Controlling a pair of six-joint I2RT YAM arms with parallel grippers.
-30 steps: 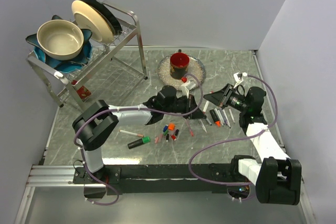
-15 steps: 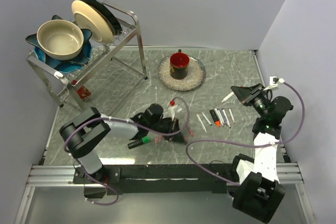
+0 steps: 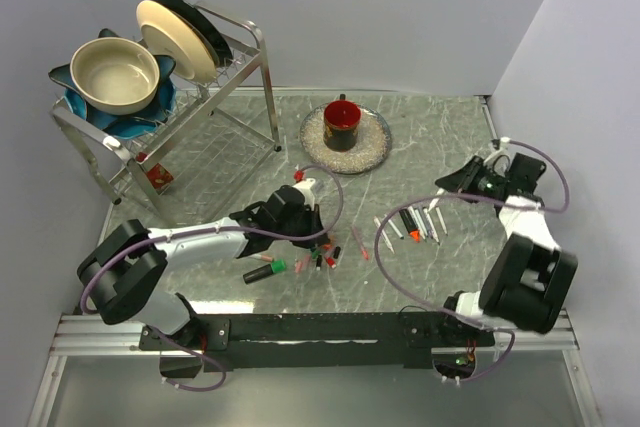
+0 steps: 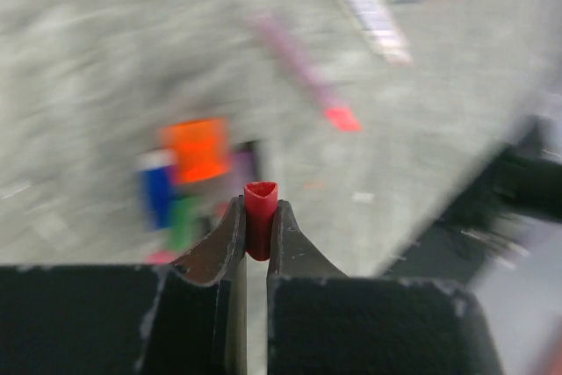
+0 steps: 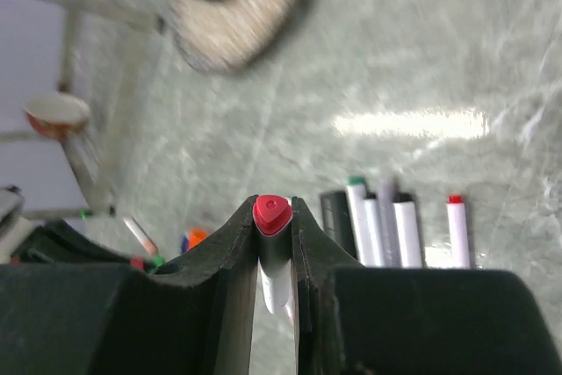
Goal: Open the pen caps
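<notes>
A red cap (image 4: 261, 192) is pinched by the left gripper (image 4: 260, 211). A white pen (image 5: 275, 280) (perhaps red-capped) is clamped by the right gripper (image 5: 272, 208).

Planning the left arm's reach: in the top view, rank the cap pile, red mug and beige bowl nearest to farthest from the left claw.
1. Cap pile, right beside the left claw.
2. Red mug, back centre.
3. Beige bowl, on the rack, back left.
</notes>
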